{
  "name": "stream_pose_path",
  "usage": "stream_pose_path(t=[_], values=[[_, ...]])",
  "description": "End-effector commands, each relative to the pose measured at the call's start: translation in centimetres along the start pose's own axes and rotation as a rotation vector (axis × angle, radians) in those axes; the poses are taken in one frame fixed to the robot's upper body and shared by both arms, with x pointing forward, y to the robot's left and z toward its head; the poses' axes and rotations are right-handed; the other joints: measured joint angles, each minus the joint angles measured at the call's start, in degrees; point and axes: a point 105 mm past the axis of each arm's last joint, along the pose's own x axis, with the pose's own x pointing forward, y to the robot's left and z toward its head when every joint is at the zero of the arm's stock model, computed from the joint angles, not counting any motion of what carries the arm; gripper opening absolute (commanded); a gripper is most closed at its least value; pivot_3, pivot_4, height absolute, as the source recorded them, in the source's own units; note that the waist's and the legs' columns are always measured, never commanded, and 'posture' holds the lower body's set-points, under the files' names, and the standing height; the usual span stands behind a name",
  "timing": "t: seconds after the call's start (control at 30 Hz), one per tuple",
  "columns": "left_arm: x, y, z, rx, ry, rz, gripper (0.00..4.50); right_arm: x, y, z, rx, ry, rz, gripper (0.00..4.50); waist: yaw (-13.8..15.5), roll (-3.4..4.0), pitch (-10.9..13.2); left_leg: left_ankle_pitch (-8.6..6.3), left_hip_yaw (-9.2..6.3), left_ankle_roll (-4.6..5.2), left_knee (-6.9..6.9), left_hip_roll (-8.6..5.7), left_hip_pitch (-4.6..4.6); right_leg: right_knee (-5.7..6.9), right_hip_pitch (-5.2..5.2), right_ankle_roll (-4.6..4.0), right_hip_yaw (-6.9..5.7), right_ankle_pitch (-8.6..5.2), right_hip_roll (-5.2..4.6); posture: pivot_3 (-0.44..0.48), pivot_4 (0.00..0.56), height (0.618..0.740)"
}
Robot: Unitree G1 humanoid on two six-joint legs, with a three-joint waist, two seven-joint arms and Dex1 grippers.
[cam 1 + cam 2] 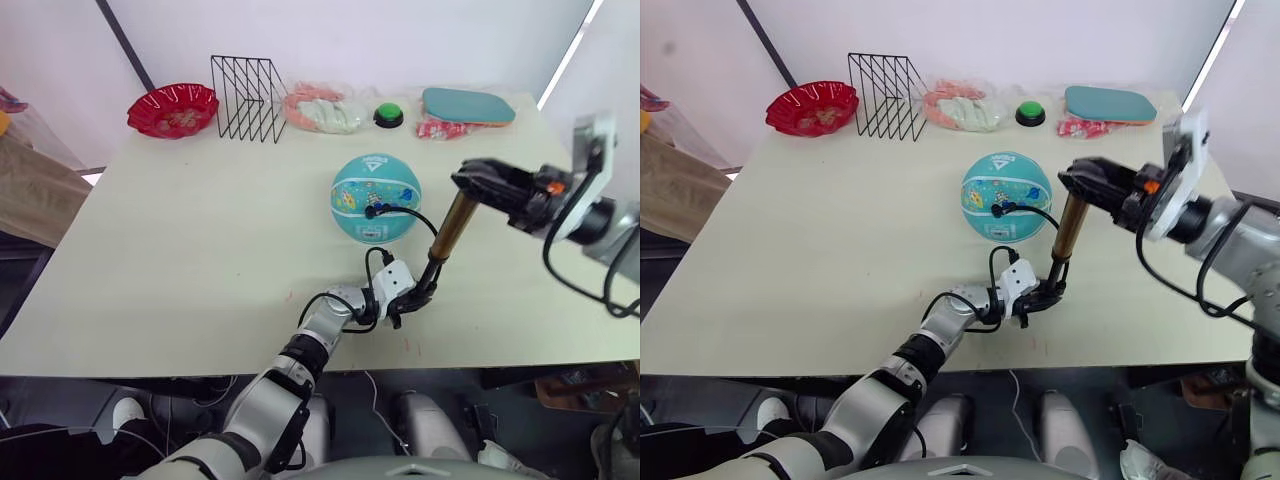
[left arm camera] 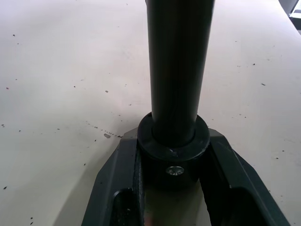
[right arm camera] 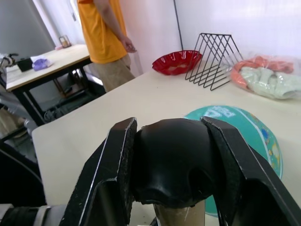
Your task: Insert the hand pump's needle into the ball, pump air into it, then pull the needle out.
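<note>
The teal ball rests on the table's middle right. The hand pump stands tilted just right of it, its bronze barrel leaning toward the right. My left gripper is shut on the pump's black base cap at the table surface. My right gripper is shut on the black T-handle at the pump's top. The thin black hose arcs from the pump to the needle's black fitting, which sits against the ball's near side. The pin itself is hidden.
Along the table's far edge stand a red bowl, a black wire rack, a bag of pink and white items, a green button and a teal paddle. A person in an orange shirt stands beyond the table.
</note>
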Motion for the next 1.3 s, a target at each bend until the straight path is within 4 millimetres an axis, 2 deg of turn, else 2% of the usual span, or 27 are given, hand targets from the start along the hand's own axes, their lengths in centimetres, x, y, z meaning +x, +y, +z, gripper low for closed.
stream_pose_path(t=[0.03,0.1,0.23,0.3,0.37,0.5,0.6,0.7,0.87,1.0,1.1,1.13,1.23,1.3], values=[[-0.8,-1.3,-3.7,-0.077,0.116,-0.028,1.06,-0.2,-1.8,-5.6,0.062,0.157,-0.084,1.64,-0.12,0.06,-0.05,0.00,0.01,0.00,0.00,0.00,0.01,0.00,0.00,0.00,0.01,0.00,0.00,0.000,0.150,0.740],[-0.8,-1.3,-3.7,-0.076,0.116,-0.029,1.06,-0.2,-2.3,-8.4,0.099,0.215,-0.100,1.64,-0.21,-0.09,-0.25,0.00,0.12,0.00,0.00,0.02,0.12,0.06,0.01,-0.04,0.12,-0.02,0.02,0.000,0.150,0.740],[-0.9,-1.1,-3.6,-0.073,0.115,-0.026,1.06,-0.3,-2.6,-11.9,0.146,0.268,-0.118,1.64,-0.36,-0.10,-0.30,-0.02,0.13,-0.01,-0.07,0.12,0.58,0.06,0.37,-0.25,0.14,-0.15,0.13,0.000,0.150,0.740],[-0.9,-1.0,-3.6,-0.074,0.114,-0.023,1.06,-0.4,-2.4,-13.1,0.146,0.284,-0.115,1.64,-0.44,-0.12,-0.38,-0.02,0.12,-0.01,-0.07,0.17,0.59,0.06,0.38,-0.25,0.13,-0.16,0.18,0.000,0.150,0.740],[-0.9,-1.0,-3.6,-0.076,0.115,-0.021,1.06,-0.2,-2.4,-13.1,0.122,0.281,-0.109,1.64,-0.81,-0.05,-0.54,-0.02,0.14,-0.01,-0.07,0.16,0.64,0.06,0.43,-0.25,0.15,-0.16,0.18,0.000,0.150,0.740],[-0.8,-1.0,-3.6,-0.078,0.116,-0.017,1.06,0.3,-2.7,-10.1,0.075,0.188,-0.101,1.64,-1.03,-0.10,-0.56,-0.02,0.12,-0.02,-0.07,0.17,0.74,0.05,0.56,-0.25,0.14,-0.16,0.18,0.000,0.150,0.740],[-0.8,-1.0,-3.6,-0.080,0.116,-0.017,1.06,0.5,-2.9,-5.3,-0.028,0.096,-0.104,1.64,-1.00,-0.08,-0.52,-0.02,0.11,-0.02,-0.07,0.17,0.74,0.05,0.56,-0.25,0.13,-0.16,0.17,0.000,0.150,0.740],[-0.7,-0.9,-3.6,-0.082,0.116,-0.016,1.06,0.4,-2.4,-0.6,-0.095,-0.001,-0.091,1.64,-0.76,0.11,-0.21,-0.01,0.12,-0.01,-0.03,0.07,0.57,0.05,0.41,-0.24,0.18,-0.15,0.10,0.000,0.150,0.740],[-0.5,-1.0,-3.5,-0.087,0.113,-0.016,1.06,-0.4,-0.9,4.6,-0.159,-0.086,-0.063,1.64,0.13,0.30,-0.03,0.00,0.11,-0.01,0.02,-0.01,-0.19,0.06,-0.21,-0.01,0.21,0.02,0.07,0.000,0.150,0.740],[-0.4,-1.0,-3.4,-0.087,0.109,-0.019,1.06,-1.3,0.4,8.9,-0.205,-0.133,-0.045,1.64,0.28,0.42,0.26,0.00,0.09,0.00,0.05,-0.02,-0.25,0.06,-0.23,-0.01,0.20,0.02,0.05,0.000,0.150,0.740],[-0.4,-1.1,-3.4,-0.086,0.107,-0.021,1.06,-1.8,1.1,10.6,-0.218,-0.143,-0.040,1.64,0.30,0.52,0.44,0.00,0.08,0.00,0.05,-0.03,-0.25,0.06,-0.24,-0.01,0.17,0.02,0.04,0.000,0.150,0.740],[-0.4,-1.1,-3.4,-0.088,0.106,-0.021,1.06,-1.8,1.4,10.5,-0.221,-0.132,-0.031,1.64,0.29,0.52,0.45,0.00,0.06,0.00,0.05,-0.02,-0.27,0.06,-0.24,-0.02,0.15,0.02,0.05,0.000,0.150,0.740],[-0.3,-1.2,-3.5,-0.090,0.106,-0.022,1.06,-1.5,1.9,9.5,-0.217,-0.088,-0.014,1.64,0.30,0.52,0.45,-0.01,0.06,0.00,0.05,-0.02,-0.29,0.05,-0.25,-0.02,0.16,0.01,0.05,0.000,0.150,0.740],[-0.3,-1.3,-3.6,-0.090,0.106,-0.024,1.06,-1.1,1.4,7.4,-0.194,-0.033,-0.027,1.64,0.30,0.52,0.45,-0.01,0.08,0.00,0.05,-0.03,-0.29,0.05,-0.24,-0.01,0.18,0.02,0.05,0.000,0.150,0.740]])
